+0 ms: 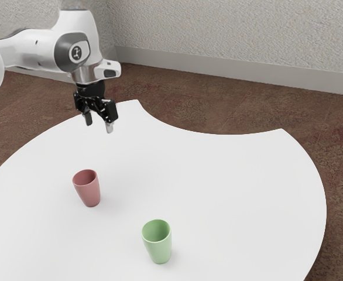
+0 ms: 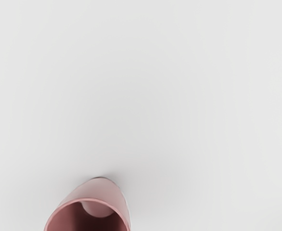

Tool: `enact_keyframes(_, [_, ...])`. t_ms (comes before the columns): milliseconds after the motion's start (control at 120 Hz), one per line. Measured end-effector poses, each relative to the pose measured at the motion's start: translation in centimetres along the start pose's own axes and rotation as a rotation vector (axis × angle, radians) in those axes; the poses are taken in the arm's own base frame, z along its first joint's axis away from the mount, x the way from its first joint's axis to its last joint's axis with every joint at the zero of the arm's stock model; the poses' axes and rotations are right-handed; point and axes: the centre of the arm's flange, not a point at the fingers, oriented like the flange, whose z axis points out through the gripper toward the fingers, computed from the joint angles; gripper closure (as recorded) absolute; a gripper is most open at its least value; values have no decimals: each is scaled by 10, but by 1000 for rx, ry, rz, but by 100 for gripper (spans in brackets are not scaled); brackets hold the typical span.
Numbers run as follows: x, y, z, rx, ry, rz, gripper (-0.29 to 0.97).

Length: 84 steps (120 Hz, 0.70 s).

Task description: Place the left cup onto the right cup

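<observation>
Nearest the cam, the green cup [image 1: 157,240] is seen upright on the white table [image 1: 236,187], close to the near edge. The pink cup [image 1: 86,187] is set upright to its left & a bit farther back, well apart from it; nothing is stacked. The gripper [image 1: 99,125] is held above the table's far left part, beyond the pink cup, w/ fingers spread apart & nothing gripped btwn them. In the wrist view the pink cup [image 2: 89,211] is looked into from above, its inner bottom visible.
</observation>
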Motion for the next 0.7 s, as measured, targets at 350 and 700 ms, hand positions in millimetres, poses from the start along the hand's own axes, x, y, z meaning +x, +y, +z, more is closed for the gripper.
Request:
enact_keyframes(350, [-7, 16, 23, 7, 9, 28, 2])
enact_keyframes(700, [-22, 29, 35, 6, 20, 50, 2])
